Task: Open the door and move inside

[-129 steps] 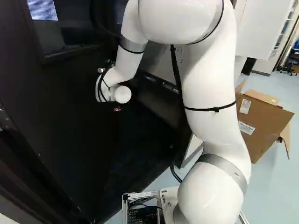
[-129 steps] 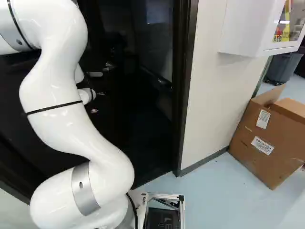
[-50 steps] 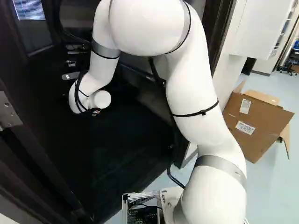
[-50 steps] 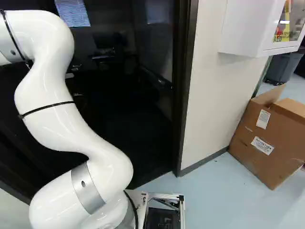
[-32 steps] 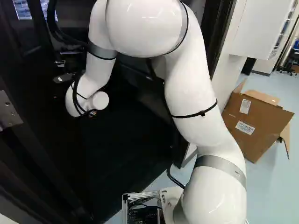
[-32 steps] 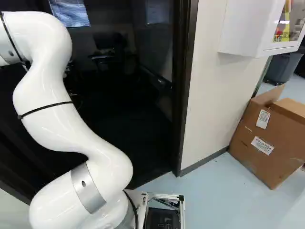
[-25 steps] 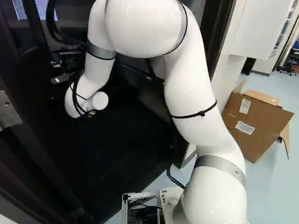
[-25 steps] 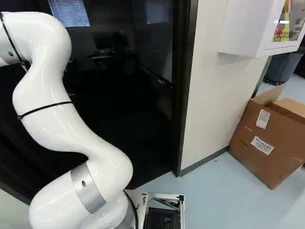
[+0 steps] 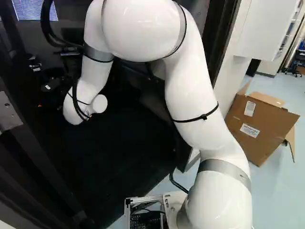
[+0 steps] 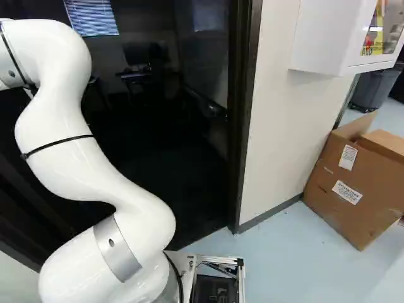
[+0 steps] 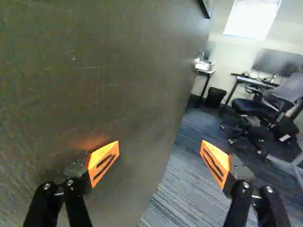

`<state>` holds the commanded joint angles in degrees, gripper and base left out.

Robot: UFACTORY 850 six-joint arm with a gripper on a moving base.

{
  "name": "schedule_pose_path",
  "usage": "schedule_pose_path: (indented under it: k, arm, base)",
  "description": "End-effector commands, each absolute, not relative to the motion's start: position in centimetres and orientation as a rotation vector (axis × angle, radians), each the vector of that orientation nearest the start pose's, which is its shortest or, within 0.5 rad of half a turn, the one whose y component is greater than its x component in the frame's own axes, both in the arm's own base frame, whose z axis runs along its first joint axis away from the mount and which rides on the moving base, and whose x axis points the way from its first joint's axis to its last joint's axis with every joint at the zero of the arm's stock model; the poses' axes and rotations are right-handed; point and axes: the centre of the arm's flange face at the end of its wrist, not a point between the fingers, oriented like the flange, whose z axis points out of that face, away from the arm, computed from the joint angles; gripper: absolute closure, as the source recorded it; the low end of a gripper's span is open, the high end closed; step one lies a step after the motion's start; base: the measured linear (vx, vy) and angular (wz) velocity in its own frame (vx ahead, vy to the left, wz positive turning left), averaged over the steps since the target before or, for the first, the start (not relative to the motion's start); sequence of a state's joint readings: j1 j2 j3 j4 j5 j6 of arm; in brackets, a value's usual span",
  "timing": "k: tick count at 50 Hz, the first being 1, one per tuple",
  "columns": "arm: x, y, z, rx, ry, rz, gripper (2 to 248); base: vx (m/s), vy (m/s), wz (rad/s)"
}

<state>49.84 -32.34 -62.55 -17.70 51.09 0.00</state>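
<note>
In the left base view my gripper (image 9: 49, 107) is hardly visible against the dark doorway, ahead of the white wrist. The wrist view shows the gripper (image 11: 159, 153) open, its orange pads wide apart with nothing held. The dark door (image 11: 94, 85) stands swung inward, its broad face close beside one finger; whether they touch I cannot tell. Past the door's edge, the other finger is over the room's carpet (image 11: 184, 196). A metal fitting, seemingly the door handle (image 9: 47, 88), shows near the wrist in the left base view.
The door frame (image 10: 244, 120) meets a white wall (image 10: 278, 132), with a wall cabinet (image 10: 334, 41) and cardboard box (image 10: 356, 183) to its right. Inside are a desk (image 11: 251, 80), office chair (image 11: 255, 108) and waste bin (image 11: 216, 97).
The door has swung farther inward, opening up more of the room. My arm has reached forward and shifted left in the left base view. The base has not moved.
</note>
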Motion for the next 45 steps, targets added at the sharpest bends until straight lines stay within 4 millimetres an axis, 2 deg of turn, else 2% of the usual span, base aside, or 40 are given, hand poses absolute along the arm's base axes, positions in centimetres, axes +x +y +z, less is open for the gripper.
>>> schedule_pose_path:
  k: [20,45]
  arm:
    - [39.3,50.4,38.6,-1.61,-1.229,-1.518,3]
    - [39.5,46.6,39.0,-1.676,-1.188,-1.529,3]
  base:
    - [0.0,0.0,0.0]
    - [0.0,0.0,0.0]
